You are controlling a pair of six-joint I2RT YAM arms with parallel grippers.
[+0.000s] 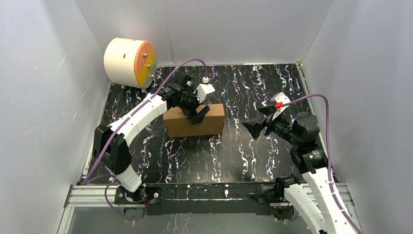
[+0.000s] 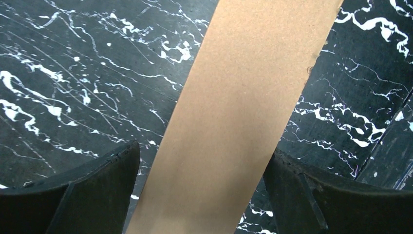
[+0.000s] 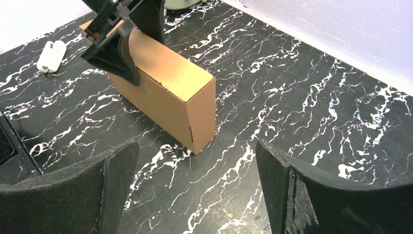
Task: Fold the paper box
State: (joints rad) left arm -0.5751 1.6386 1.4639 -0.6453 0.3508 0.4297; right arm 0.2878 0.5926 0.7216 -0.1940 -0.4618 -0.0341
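The paper box [image 2: 234, 122] runs off the left wrist view at top and bottom. Seen from the right wrist, the left gripper [image 3: 143, 56] hides its far end; whether it grips is unclear.

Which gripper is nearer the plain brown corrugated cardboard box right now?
Left. Left gripper straddles the brown cardboard box from above, one finger either side; right gripper hangs open, clear of its right end.
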